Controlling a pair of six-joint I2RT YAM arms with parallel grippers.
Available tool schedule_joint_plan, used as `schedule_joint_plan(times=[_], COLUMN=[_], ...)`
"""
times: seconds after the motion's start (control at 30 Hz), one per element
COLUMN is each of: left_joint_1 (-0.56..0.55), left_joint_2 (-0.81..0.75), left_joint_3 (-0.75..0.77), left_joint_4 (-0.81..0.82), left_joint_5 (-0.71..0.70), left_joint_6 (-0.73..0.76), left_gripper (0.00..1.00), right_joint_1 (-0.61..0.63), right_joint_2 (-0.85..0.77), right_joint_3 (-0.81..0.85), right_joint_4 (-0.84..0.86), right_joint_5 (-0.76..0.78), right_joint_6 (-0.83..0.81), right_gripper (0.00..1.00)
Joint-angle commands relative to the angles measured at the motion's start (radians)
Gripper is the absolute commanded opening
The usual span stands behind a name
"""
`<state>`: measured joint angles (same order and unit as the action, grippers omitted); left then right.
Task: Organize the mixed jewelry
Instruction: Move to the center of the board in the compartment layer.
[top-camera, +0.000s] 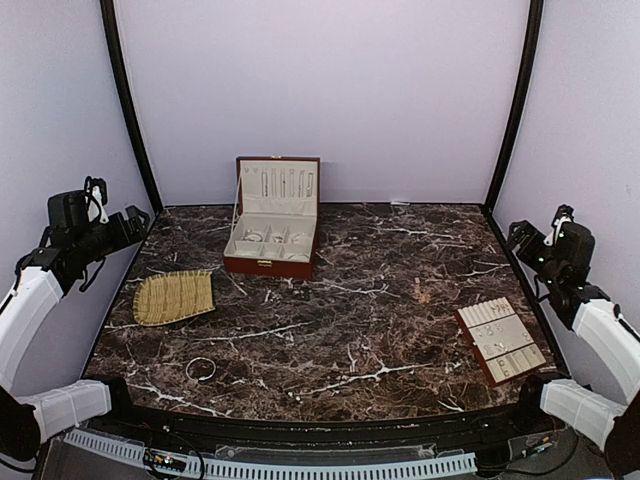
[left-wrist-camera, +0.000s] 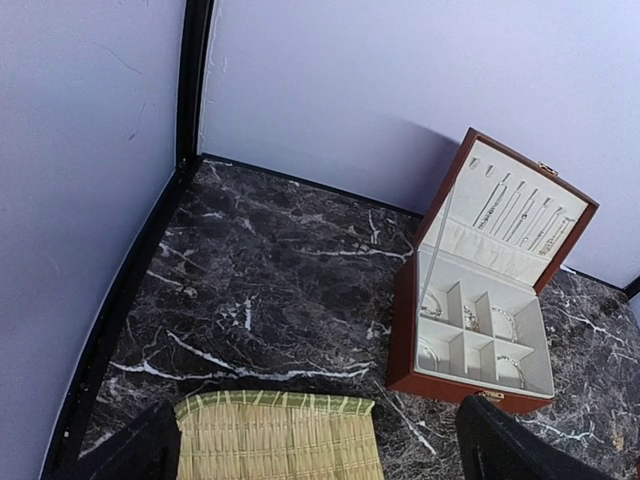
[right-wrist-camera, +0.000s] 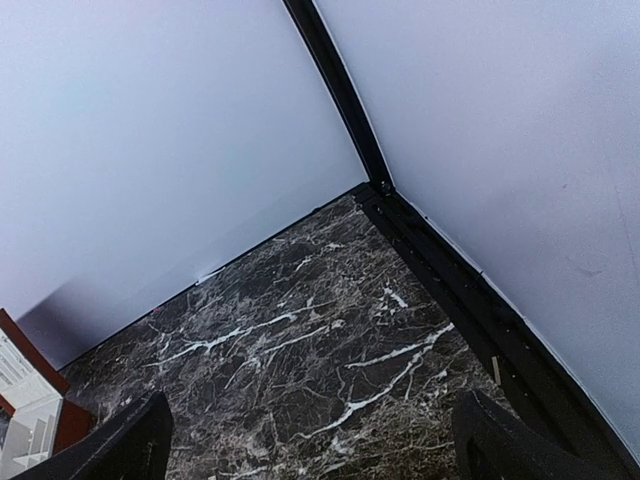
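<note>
I see a dark marbled surface (top-camera: 360, 330) carrying an open red-brown box (top-camera: 266, 265) at the back, a woven mat (top-camera: 174, 296) on the left, a thin bangle (top-camera: 201, 368) lying front-left, and a cream slotted tray (top-camera: 487, 312) on the right.

Left arm (top-camera: 30, 300), right arm (top-camera: 612, 338): white shell links, black joints, black wrists, thin cables.

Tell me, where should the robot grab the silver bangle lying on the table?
The bangle lies flat on the marble table, so probably pinch its thin rim from straight above, one finger inside the hoop, one outside.
</note>
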<state>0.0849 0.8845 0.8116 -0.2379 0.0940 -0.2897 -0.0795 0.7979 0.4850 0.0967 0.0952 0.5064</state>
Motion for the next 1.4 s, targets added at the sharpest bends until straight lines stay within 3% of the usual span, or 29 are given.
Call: schedule_joint_plan(times=[0.0,0.37,0.6,0.8,1.0,1.37], left_joint_1=[-0.001,-0.001,-0.015,-0.104,-0.122,-0.122], left_joint_2=[0.003,-0.002,-0.005,0.100,0.170,0.155], left_joint_3=[-0.003,-0.023,0.007,0.158,0.190,0.139], left_joint_4=[-0.029,-0.046,-0.066,-0.075,0.055,0.001], left_joint_5=[-0.056,-0.097,-0.115,-0.036,0.107,0.049], left_joint_6=[0.020,0.041,0.079,0.091,0.089,0.139], left_gripper=[0.99,0.99,0.99,0.97,0.97,0.98], right_joint_1=[-0.005,-0.005,0.046,0.202,0.354,0.673], right_joint_2=[0.013,0.031,0.152,0.266,0.382,0.566], right_joint_3=[0.046,0.112,0.175,0.195,0.194,0.251], right_joint_4=[-0.035,-0.199,-0.364,-0.411,-0.354,-0.354], right_joint_5=[-0.090,-0.139,-0.154,-0.098,-0.086,-0.091], right_joint_6=[-0.049,-0.079,-0.036,0.009,0.046,0.025], right_gripper=[0.98,0.97,0.80,0.67,0.54,0.45])
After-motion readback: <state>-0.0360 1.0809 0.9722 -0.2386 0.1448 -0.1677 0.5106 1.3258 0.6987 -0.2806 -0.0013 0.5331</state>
